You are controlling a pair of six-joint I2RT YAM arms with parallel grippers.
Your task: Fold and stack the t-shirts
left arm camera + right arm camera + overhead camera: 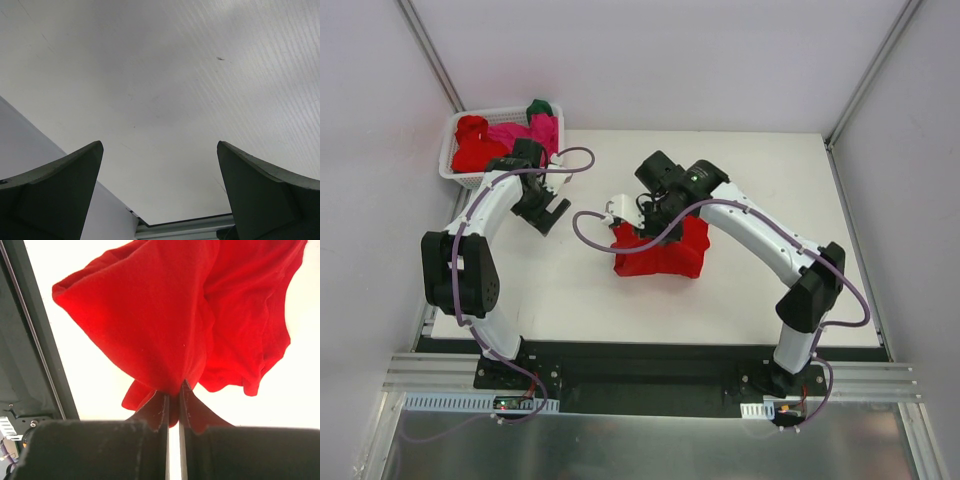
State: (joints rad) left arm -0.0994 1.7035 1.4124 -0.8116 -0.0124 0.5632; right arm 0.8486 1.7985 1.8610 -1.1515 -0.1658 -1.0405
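Note:
A bright red t-shirt (665, 252) hangs bunched over the middle of the white table (750, 300). My right gripper (632, 212) is shut on its upper edge and holds it up; in the right wrist view the cloth (165, 325) drapes from the pinched fingertips (174, 390). My left gripper (552, 214) is open and empty, hovering over the table's left part, just in front of the basket; its fingers (60, 185) stand wide apart over bare table. More t-shirts lie in the basket: red (472, 145), magenta-pink (532, 133) and dark green (539, 107).
The white lattice basket (451, 171) stands at the table's far left corner. Grey walls enclose the table on three sides. The black front edge and aluminium rail (650, 375) run along the near side by the arm bases.

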